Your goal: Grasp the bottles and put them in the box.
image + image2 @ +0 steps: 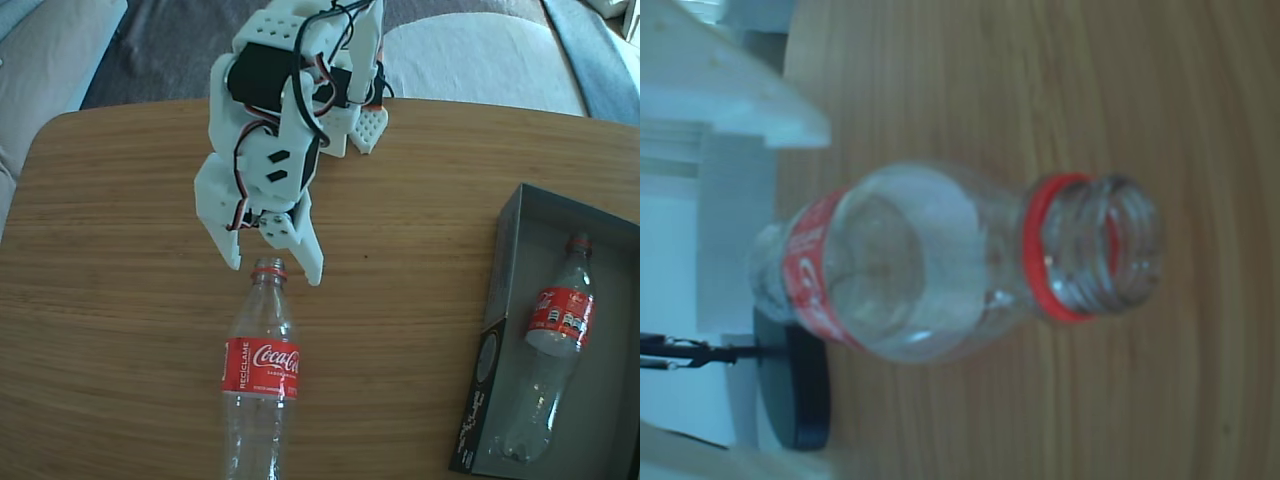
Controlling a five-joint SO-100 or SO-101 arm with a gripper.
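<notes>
Fingers (279, 270): two white printed prongs, spread apart, nothing between them. In the fixed view they point down over the open mouth of the first bottle (261, 370), one tip on each side of the neck and slightly behind it. Cannot tell whether either tip touches the neck.

First bottle: on its side on the worktop (120, 300), capless, clear plastic, empty. Red ring just under the threaded mouth, red wrap label with white Coca-Cola script around the middle. In the wrist view the bottle (940, 265) is seen from above the neck: threads and red ring sharp, shoulder wide and clear, label only a red band farther back. The picture lies on its side, with the mouth toward the right edge.

Arm (285, 90): white shell with black motor blocks and loose wiring, leaning in from the far edge of the worktop.

Second bottle (555, 340): same kind, capless, red ring and red label. It lies flat inside the box (510, 225), neck toward the far end, base toward the near end.

Box: shallow, dark grey, grey floor, black printed side facing the first bottle. It sits at the right of the fixed view, well apart from the first bottle.

Worktop: light wood grain, rounded corners.
</notes>
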